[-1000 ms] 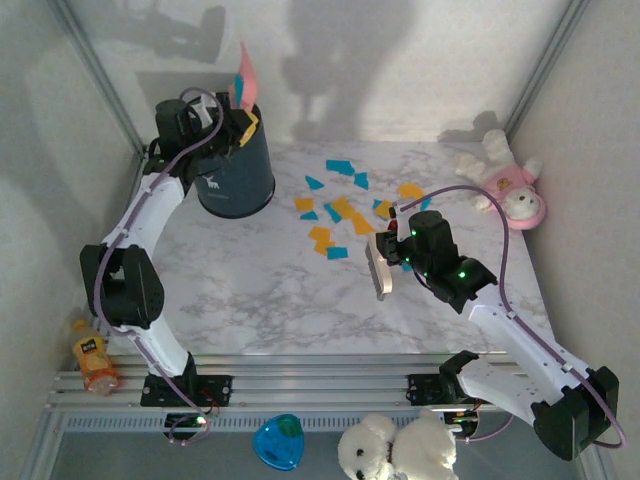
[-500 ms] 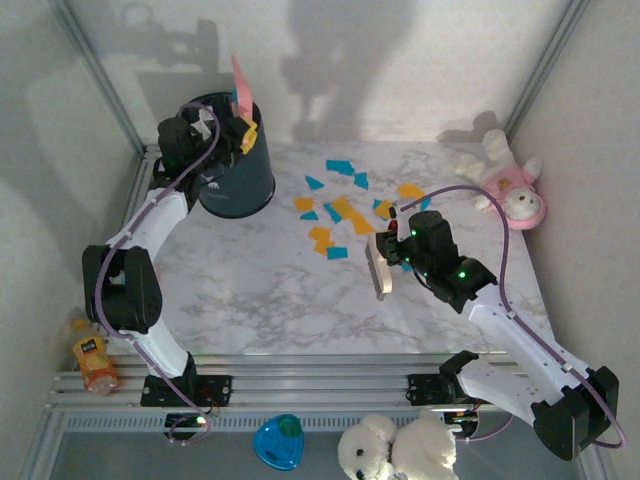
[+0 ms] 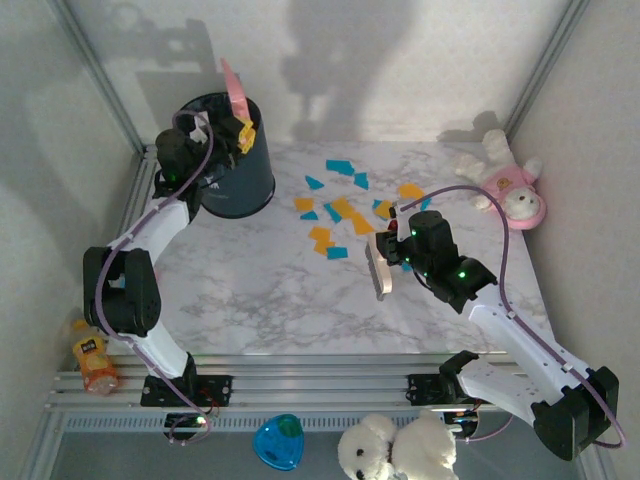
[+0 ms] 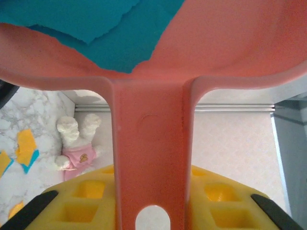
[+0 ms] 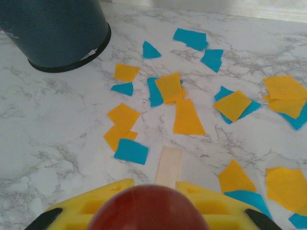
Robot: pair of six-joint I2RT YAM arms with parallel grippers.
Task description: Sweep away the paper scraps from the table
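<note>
Scraps (image 3: pixel 345 210) lie near bin (image 3: pixel 245 180) bearing unreadable white mark (image 3: pixel 212 182).

Left gripper (image 3: pixel 228 128) clamps the pink dustpan (image 3: pixel 234 85), blade upright above the fingers, at the rim of the dark bin (image 3: pixel 240 185). Right gripper (image 3: pixel 390 244) grips a pale tool (image 3: pixel 378 270). Scraps (image 3: pixel 345 210) lie on the table (image 3: pixel 270 300) just beyond its fingers.

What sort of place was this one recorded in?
Probably a lab robot cell, not a home: a marble-look table on metal rails, plain white panels around it, and staged props such as plush toys and paper scraps.
</note>
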